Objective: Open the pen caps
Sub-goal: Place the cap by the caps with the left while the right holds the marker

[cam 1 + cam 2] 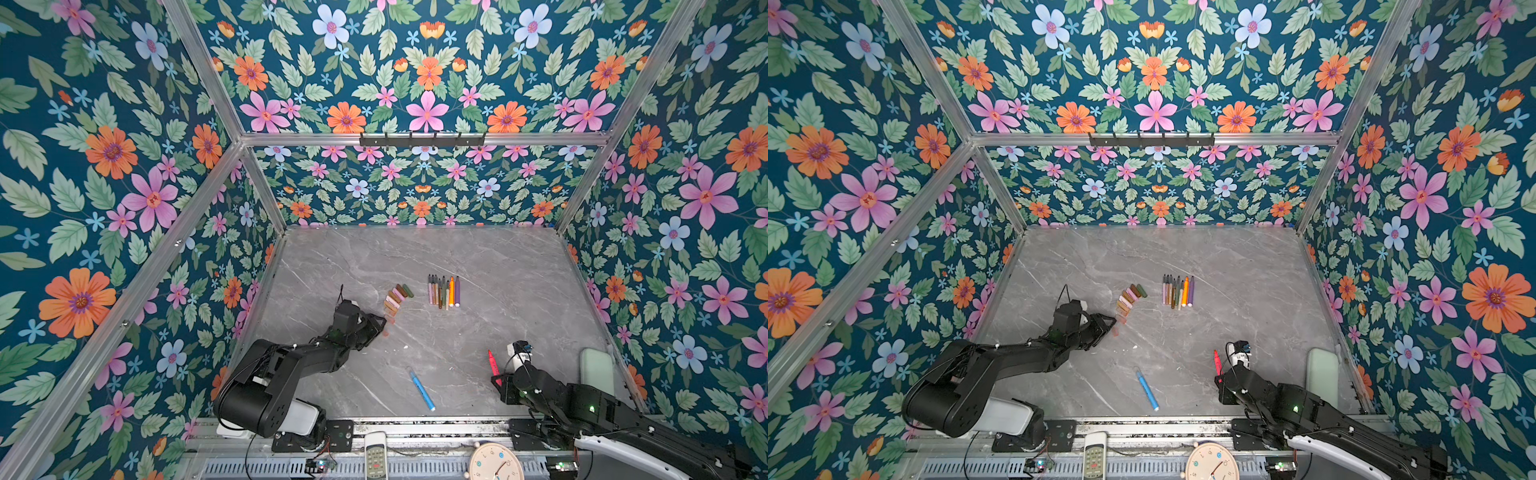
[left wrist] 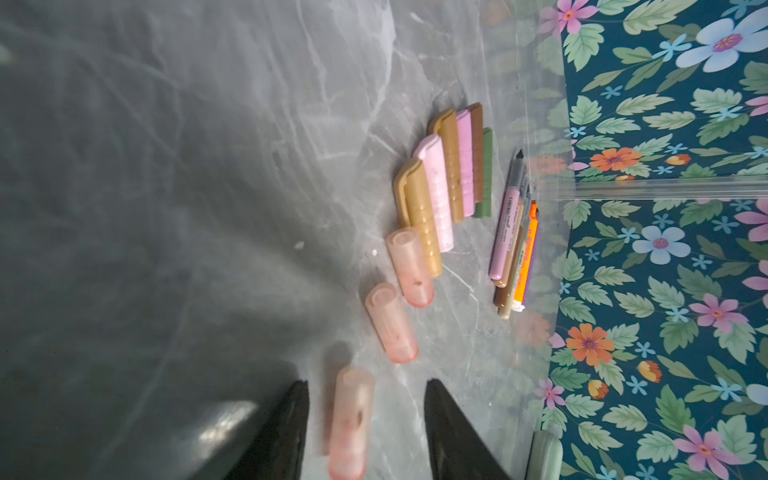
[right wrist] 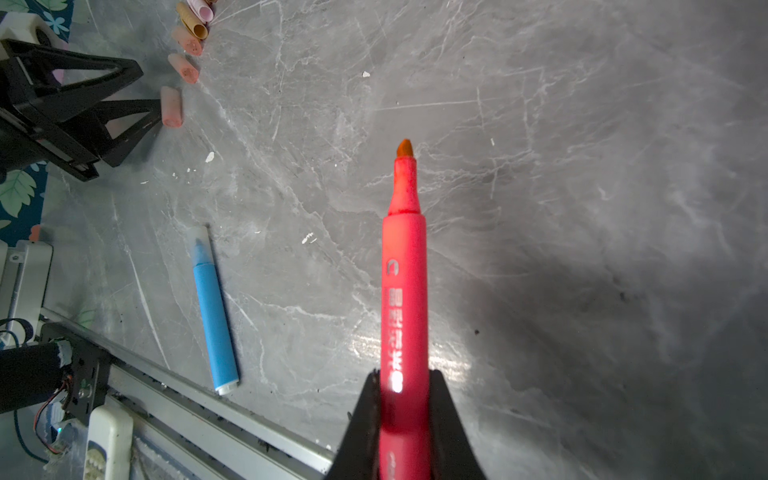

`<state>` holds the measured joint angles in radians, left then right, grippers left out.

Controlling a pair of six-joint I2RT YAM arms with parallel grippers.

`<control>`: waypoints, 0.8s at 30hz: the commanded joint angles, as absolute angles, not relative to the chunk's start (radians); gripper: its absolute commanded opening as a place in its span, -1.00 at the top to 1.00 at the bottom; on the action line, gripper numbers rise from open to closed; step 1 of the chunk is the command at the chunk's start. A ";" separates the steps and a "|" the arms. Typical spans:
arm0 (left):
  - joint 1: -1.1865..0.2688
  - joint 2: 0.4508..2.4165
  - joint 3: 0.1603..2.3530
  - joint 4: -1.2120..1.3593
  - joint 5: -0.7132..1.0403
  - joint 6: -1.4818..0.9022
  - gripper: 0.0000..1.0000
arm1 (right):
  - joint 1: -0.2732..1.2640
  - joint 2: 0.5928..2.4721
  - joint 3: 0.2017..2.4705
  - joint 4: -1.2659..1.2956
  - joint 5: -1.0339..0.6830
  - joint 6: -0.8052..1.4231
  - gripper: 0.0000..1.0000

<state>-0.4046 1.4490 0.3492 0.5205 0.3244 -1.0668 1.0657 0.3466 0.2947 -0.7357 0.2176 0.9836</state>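
In both top views your left end effector [image 1: 380,328] sits low toward the left edge of the grey marbled surface [image 1: 498,257], at the end of a fanned row of stubby plastic pen caps [image 1: 397,297]. Slim uncapped marker pens [image 1: 444,291] lie bundled mid-surface, too small to count.

In the left wrist view its jaws stand spread either side of a blurred translucent pink cap [image 2: 351,419]. It looks light, slick and likely to roll, so pinch it mid-length.

In the right wrist view your right end effector [image 3: 405,386] pinches a red plastic marker [image 3: 404,291], tip bare, tail hidden. A blue plastic marker [image 3: 215,324] near the front edge wears a clear cap [image 3: 199,245].
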 commanded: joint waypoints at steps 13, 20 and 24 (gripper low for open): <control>-0.401 1.424 0.306 0.576 0.353 -1.089 0.02 | 1.066 0.348 0.295 -0.731 0.237 0.976 1.00; -0.401 1.421 0.289 0.586 0.376 -1.072 0.05 | 1.066 0.355 0.295 -0.728 0.232 0.977 1.00; -0.402 1.407 0.295 0.562 0.406 -0.993 0.09 | 1.027 0.410 0.306 -0.694 0.161 0.943 1.00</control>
